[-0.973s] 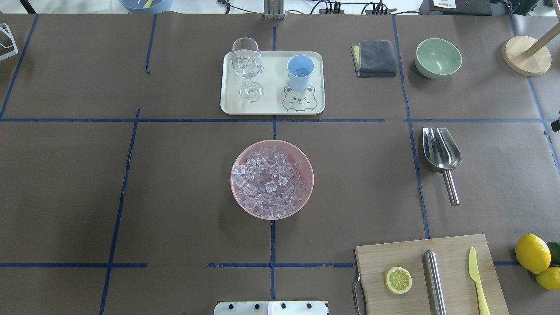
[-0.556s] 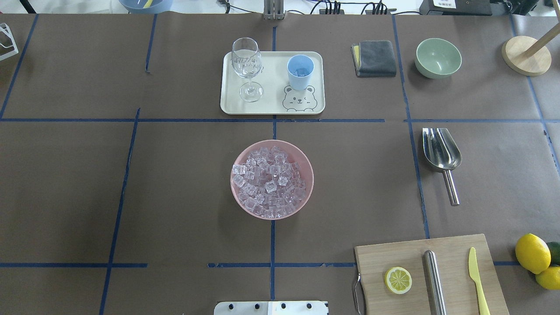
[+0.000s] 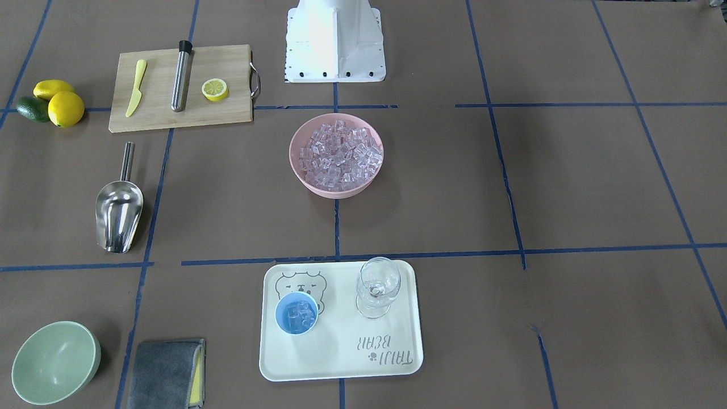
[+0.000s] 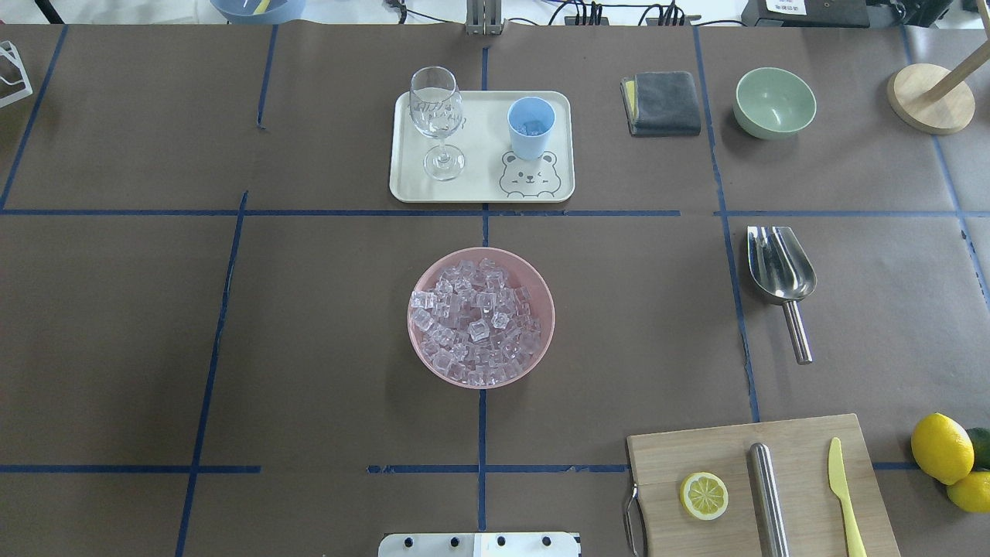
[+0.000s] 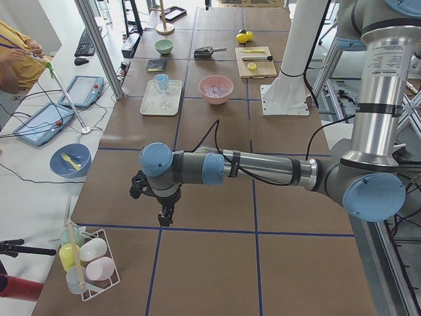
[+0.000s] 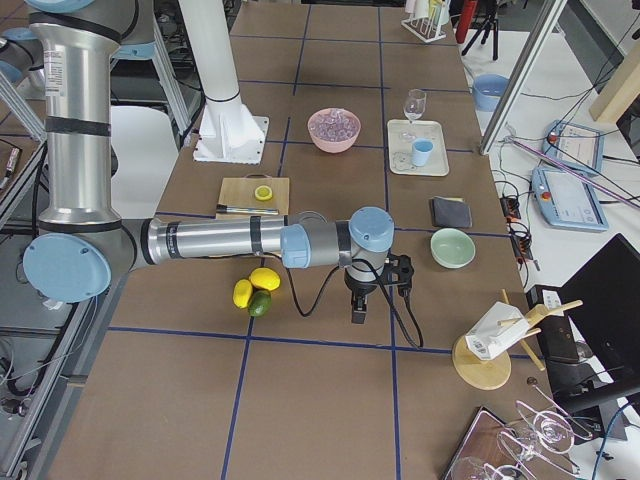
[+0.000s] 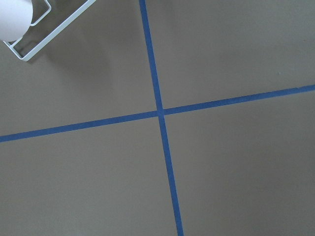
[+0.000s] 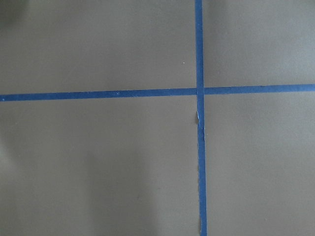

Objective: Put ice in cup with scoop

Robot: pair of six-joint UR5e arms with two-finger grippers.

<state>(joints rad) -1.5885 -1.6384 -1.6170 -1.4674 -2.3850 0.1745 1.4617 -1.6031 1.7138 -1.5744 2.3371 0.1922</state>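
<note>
The ice (image 4: 473, 321) fills a pink bowl (image 4: 541, 288) at the table's middle. The light-blue cup (image 4: 530, 126) stands on a cream tray (image 4: 410, 189) beside a clear stemmed glass (image 4: 437, 116). In the front-facing view the cup (image 3: 296, 313) holds a few ice cubes. The steel scoop (image 4: 781, 271) lies empty on the table at the right, handle toward the robot. My left gripper (image 5: 164, 217) hangs over bare table far to the left. My right gripper (image 6: 358, 312) hangs far to the right. Both show only in the side views, so I cannot tell whether they are open or shut.
A cutting board (image 4: 696, 449) with a lemon half, a steel cylinder and a yellow knife lies at the front right, lemons (image 4: 941, 447) beside it. A grey cloth (image 4: 663, 102), a pale-green bowl (image 4: 774, 101) and a wooden stand (image 4: 930, 97) are at the back right. A wire rack (image 5: 89, 263) stands near my left gripper.
A dark part at the right edge of the overhead view a second ago has gone out of view. Nothing on the table has moved.
</note>
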